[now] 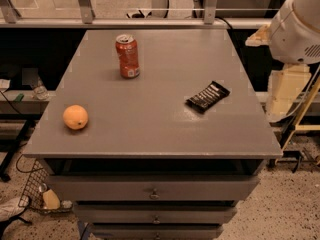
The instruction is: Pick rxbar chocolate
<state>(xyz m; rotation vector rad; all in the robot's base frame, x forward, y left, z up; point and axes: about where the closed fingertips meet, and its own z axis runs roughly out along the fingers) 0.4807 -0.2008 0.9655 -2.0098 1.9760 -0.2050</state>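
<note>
The rxbar chocolate [207, 96], a flat black wrapper with white lettering, lies at an angle on the right half of the grey table top [160, 129]. The gripper is in view. White and cream parts of my arm [299, 29] show at the right edge, beside the table and to the right of the bar, not over it.
A red soda can [128, 56] stands upright at the back left of centre. An orange [75, 117] sits near the front left edge. Drawers are under the table top. A rail and posts run behind the table. Clutter and a wire basket [37, 194] lie on the floor at left.
</note>
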